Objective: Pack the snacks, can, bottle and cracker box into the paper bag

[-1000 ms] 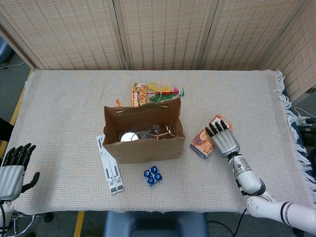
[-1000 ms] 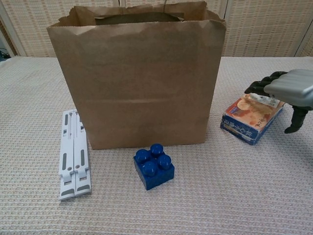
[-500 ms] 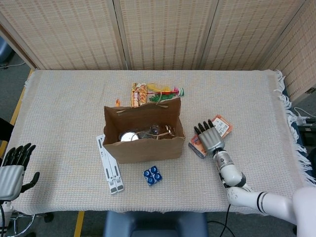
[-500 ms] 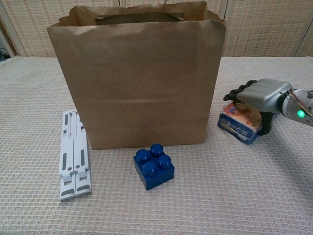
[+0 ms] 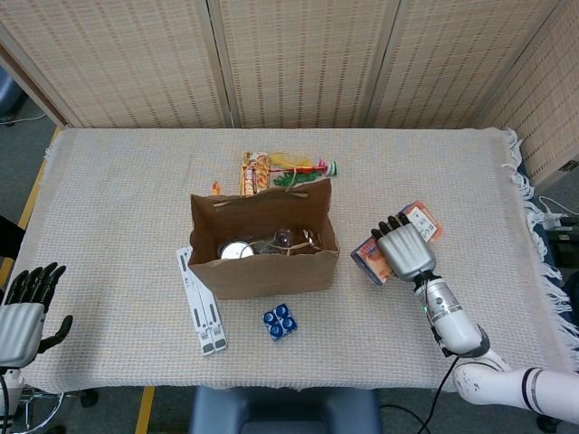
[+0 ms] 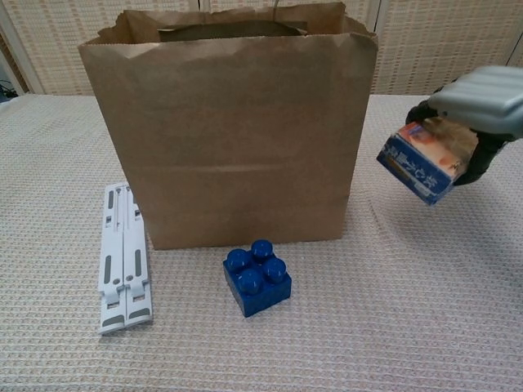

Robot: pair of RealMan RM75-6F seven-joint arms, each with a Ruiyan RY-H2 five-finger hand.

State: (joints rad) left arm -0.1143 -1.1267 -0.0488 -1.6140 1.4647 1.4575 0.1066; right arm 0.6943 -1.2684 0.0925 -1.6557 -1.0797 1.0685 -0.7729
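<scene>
In the head view, the right hand (image 5: pixel 404 250) is now gripping the cracker box (image 5: pixel 398 242) from above, and the box is sitting further right and further from the paper bag (image 5: pixel 264 244) than half a second ago, when the hand was pressing down on it close beside the bag's right wall. The left hand (image 5: pixel 22 312) is resting off the near-left table corner with its fingers apart and nothing in them, unchanged across all frames. Inside the bag's open mouth, a round can top and some clear wrapping are showing, while a bundle of snacks (image 5: pixel 280 170) is lying on the table just behind the bag, so packing is only partly done. In the chest view, the right hand (image 6: pixel 478 106) is holding the cracker box (image 6: pixel 426 159) clear of the tablecloth (image 6: pixel 392 310), tilted with its blue end down toward the bag (image 6: pixel 233 131); one second ago the box was lying flat on the cloth. The lift is therefore judged complete, and the next move is likely a carry leftward and upward over the bag's rim, which is standing higher than the box at present. A blue toy brick (image 6: pixel 257 278) and a white folded stand (image 6: pixel 122 257) are lying in front of the bag, not in the carry path.
</scene>
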